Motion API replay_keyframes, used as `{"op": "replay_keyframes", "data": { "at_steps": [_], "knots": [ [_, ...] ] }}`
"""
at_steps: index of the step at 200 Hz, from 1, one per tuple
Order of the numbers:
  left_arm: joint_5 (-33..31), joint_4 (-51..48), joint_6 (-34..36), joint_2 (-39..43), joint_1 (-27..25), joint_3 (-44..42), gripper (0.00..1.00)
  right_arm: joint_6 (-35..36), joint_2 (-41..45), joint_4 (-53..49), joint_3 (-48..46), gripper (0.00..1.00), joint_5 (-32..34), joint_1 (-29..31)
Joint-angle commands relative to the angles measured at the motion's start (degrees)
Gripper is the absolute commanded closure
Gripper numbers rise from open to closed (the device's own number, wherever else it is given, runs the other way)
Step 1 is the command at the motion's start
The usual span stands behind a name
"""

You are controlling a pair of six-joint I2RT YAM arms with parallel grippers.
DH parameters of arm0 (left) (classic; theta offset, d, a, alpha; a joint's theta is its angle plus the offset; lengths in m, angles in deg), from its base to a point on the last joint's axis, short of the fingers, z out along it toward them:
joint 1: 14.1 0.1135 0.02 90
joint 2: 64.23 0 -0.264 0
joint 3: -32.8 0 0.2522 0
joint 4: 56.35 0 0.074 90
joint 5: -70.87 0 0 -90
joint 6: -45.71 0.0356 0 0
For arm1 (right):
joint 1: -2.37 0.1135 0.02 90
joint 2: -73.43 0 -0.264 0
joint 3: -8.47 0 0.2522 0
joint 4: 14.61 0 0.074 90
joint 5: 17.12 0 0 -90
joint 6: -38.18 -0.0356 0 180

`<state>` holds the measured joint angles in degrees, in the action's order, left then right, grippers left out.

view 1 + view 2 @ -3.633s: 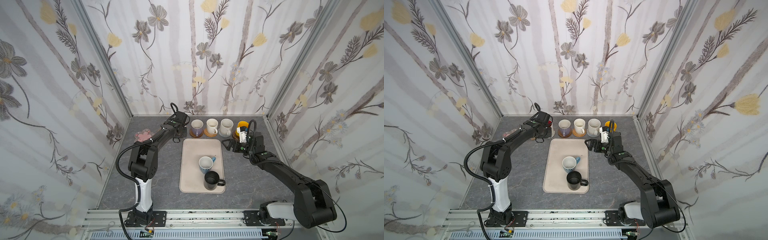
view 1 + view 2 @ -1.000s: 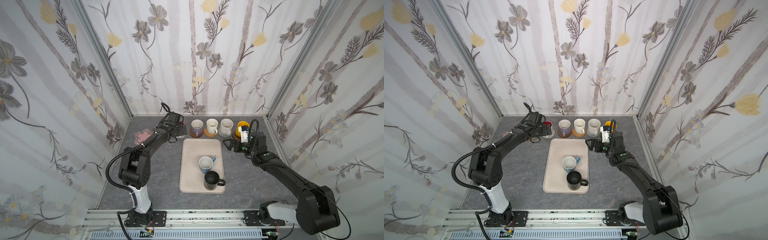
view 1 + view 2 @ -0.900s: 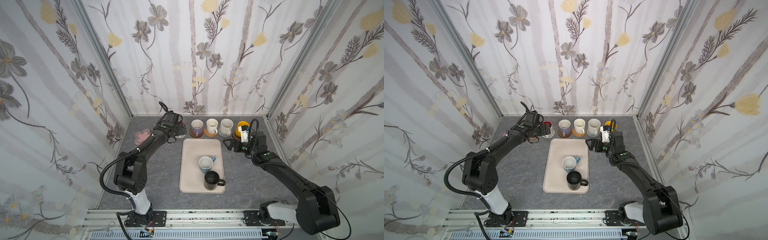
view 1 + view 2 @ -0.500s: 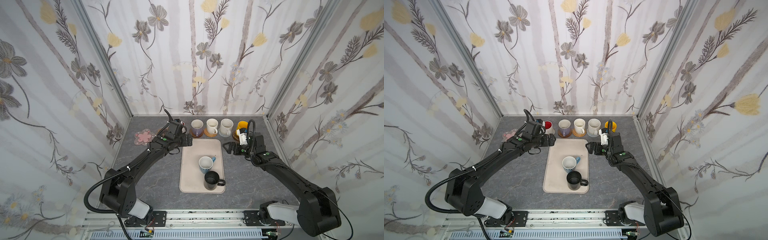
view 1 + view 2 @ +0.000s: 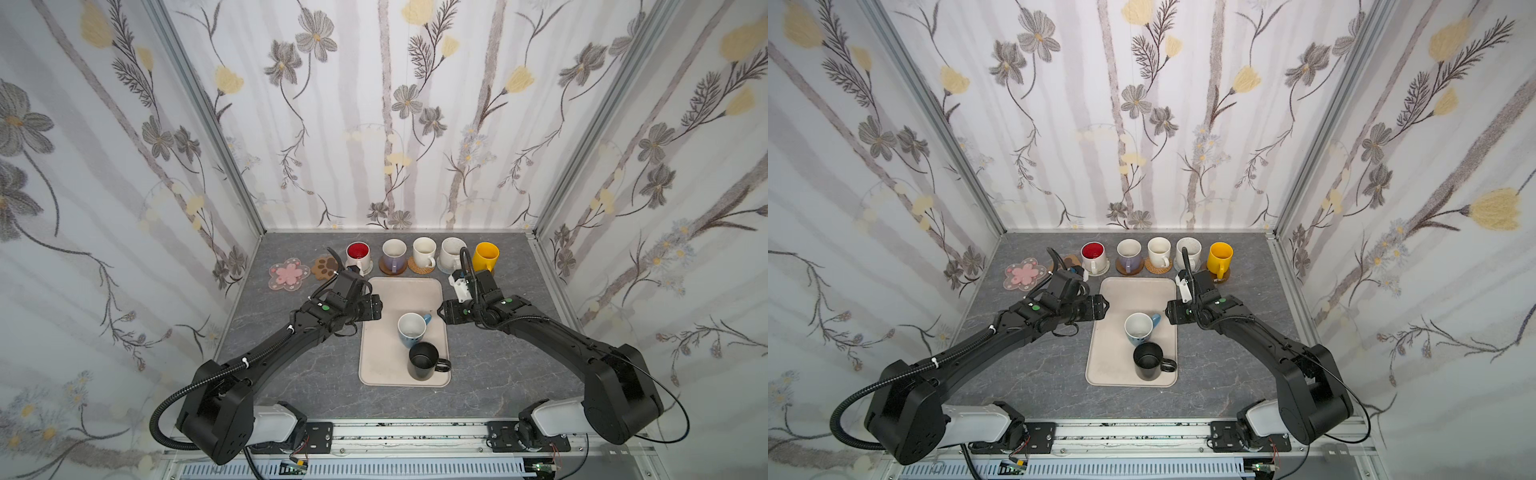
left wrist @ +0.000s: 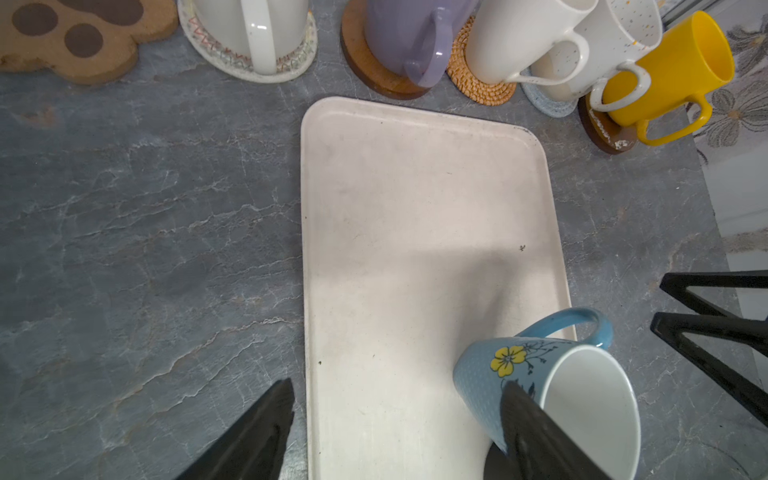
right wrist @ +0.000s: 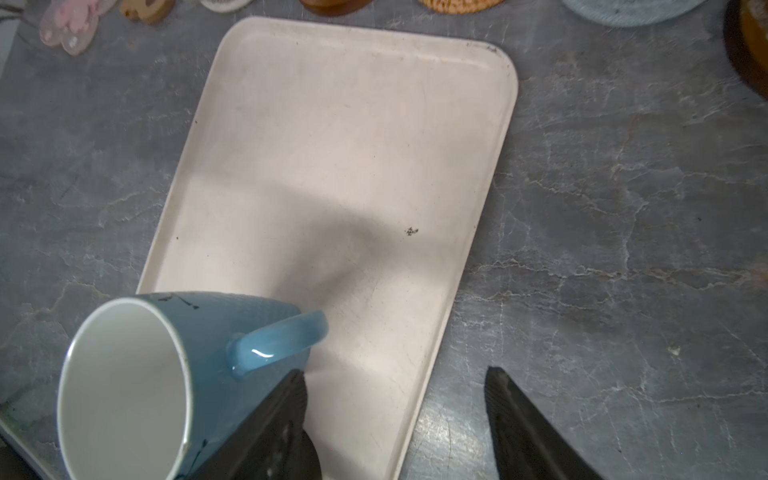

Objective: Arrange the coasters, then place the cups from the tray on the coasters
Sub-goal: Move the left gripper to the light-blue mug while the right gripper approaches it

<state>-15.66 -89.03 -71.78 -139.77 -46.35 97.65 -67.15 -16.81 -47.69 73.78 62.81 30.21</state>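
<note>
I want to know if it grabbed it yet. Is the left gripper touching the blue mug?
Apart. In both top views a strip of bare tray shows between the left gripper and the blue mug.

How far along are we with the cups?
Done: five mugs stand on coasters along the back. In hand: nothing; left gripper and right gripper open, flanking the light blue mug. Left: it and the black mug on the tray; pink flower coaster and paw coaster bare.
</note>
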Motion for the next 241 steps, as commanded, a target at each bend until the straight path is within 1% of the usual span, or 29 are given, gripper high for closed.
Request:
{"op": "replay_keyframes", "data": {
  "at_steps": [1,8,24,37,73,112,156,199,205,219,241],
  "knots": [
    [0.64,3.24,-2.13,1.07,-0.10,-1.96,0.20,1.86,-3.00,-3.06,1.43,0.33,1.98,1.70],
    [0.90,3.64,-2.43,1.40,-0.07,-2.66,0.20,1.97,-3.53,-3.39,1.75,0.31,2.51,2.23],
    [1.57,4.30,-2.78,1.94,-0.07,-3.96,0.21,2.23,-4.41,-3.79,2.30,0.23,3.47,3.19],
    [1.79,4.50,-2.85,2.03,-0.04,-4.58,0.21,2.49,-5.24,-4.10,2.91,0.20,3.57,3.69],
    [2.24,4.84,-2.78,2.13,-0.10,-4.51,0.21,2.76,-8.38,-4.43,4.90,0.18,3.08,5.61],
    [2.24,4.77,-2.31,2.87,-0.09,-4.32,0.21,2.06,-11.66,-3.48,8.30,0.18,3.04,5.83],
    [2.60,4.68,-2.90,3.21,0.03,-4.76,0.27,2.13,-16.02,-3.36,14.43,0.18,2.22,6.01],
    [2.61,4.68,-3.23,3.17,0.18,-5.56,0.28,2.68,-21.25,-3.78,20.32,0.18,0.32,6.52],
    [2.60,4.68,-3.32,4.71,0.16,-5.63,0.28,2.76,-21.81,-3.82,20.97,0.18,0.07,6.53],
    [2.70,4.68,-3.44,4.80,0.25,-5.87,0.28,2.98,-23.19,-4.00,22.63,0.18,-0.43,6.66],
    [2.96,4.59,-3.37,4.95,0.28,-5.91,0.30,3.60,-25.50,-4.87,25.53,0.18,-1.09,6.65]
  ]
}}
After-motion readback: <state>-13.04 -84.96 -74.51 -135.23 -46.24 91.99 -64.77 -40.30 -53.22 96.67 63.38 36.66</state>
